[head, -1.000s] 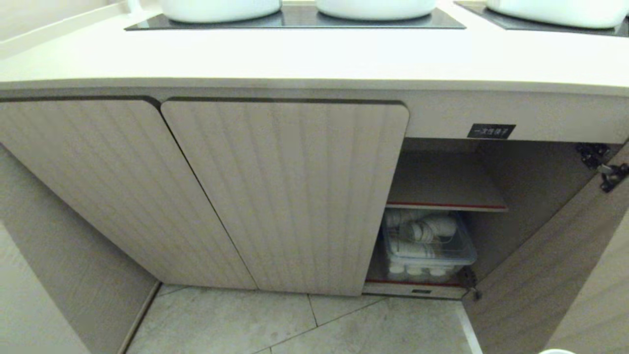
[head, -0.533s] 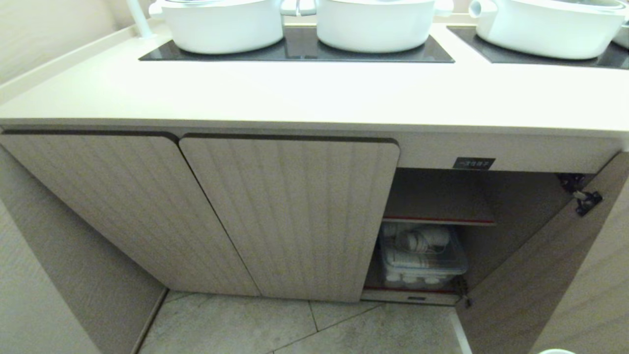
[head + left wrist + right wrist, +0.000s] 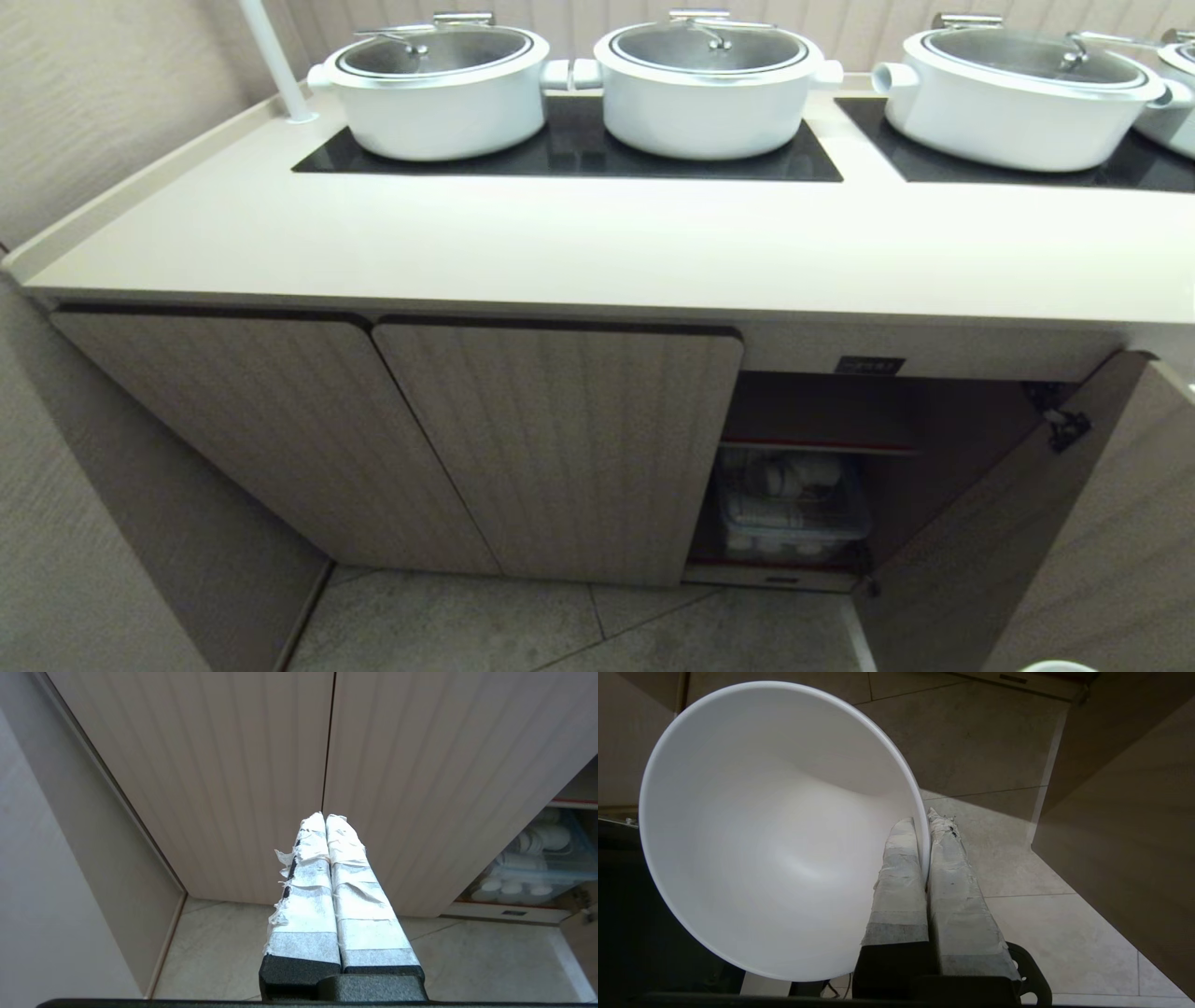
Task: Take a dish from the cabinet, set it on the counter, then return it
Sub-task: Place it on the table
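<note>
The right hand [image 3: 924, 826] pinches only the rim of the white dish [image 3: 775, 830] above the floor; lifting toward the desk [image 3: 597, 243], it could slip. The left hand [image 3: 325, 817] is clenched, empty.

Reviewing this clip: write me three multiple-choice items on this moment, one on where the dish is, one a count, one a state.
1. Where is the dish?
A. on the counter
B. pinched at its rim by the right gripper
C. on a cabinet shelf

2. How many cabinet doors stand open?
A. one
B. two
C. none

3. The left gripper is:
A. wide open
B. holding a cup
C. shut, empty

Key: B, one finger sits inside the rim and one outside; A, only the rightmost door is swung out; C, its taped fingers meet with nothing between.
</note>
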Robot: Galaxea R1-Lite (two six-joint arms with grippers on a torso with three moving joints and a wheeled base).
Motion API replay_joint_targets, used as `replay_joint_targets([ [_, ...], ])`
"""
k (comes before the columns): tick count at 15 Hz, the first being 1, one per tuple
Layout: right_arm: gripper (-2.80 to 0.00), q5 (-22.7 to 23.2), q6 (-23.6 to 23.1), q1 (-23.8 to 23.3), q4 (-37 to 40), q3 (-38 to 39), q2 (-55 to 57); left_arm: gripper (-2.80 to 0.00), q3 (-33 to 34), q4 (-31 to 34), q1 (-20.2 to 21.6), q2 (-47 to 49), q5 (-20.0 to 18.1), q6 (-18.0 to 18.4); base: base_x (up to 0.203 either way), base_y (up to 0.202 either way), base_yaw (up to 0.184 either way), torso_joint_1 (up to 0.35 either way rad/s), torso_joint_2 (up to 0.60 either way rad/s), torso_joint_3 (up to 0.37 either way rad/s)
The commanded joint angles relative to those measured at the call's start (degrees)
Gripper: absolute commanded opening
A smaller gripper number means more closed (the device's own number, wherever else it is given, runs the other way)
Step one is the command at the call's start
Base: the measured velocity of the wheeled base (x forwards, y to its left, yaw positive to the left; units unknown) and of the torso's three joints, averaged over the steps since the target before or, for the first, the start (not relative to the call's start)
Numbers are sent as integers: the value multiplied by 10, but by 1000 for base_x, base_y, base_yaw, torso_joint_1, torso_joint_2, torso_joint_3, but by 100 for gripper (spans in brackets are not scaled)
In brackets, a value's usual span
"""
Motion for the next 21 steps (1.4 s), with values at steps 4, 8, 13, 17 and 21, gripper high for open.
replay_joint_targets([
  [4, -280, 1, 0, 0, 1, 0, 2, -280, 0, 0, 1, 0, 0, 0, 0, 0, 0, 264, -578, -316],
  [8, -280, 1, 0, 1, 2, 1, 2, -280, 0, 0, 0, 0, 0, 0, 0, 0, 0, 259, -556, -297],
  [13, -280, 2, 0, 1, 2, 1, 2, -280, -1, 0, 0, 0, 0, 0, 0, 0, 0, 184, -368, -198],
  [17, -280, 1, 0, 1, 2, -1, 2, -280, -1, 0, 0, 0, 0, 0, 0, 0, 0, 160, -327, -170],
  [21, -280, 1, 0, 1, 5, -2, 0, -280, 0, 0, 0, 0, 0, 0, 0, 0, 0, 158, -322, -172],
])
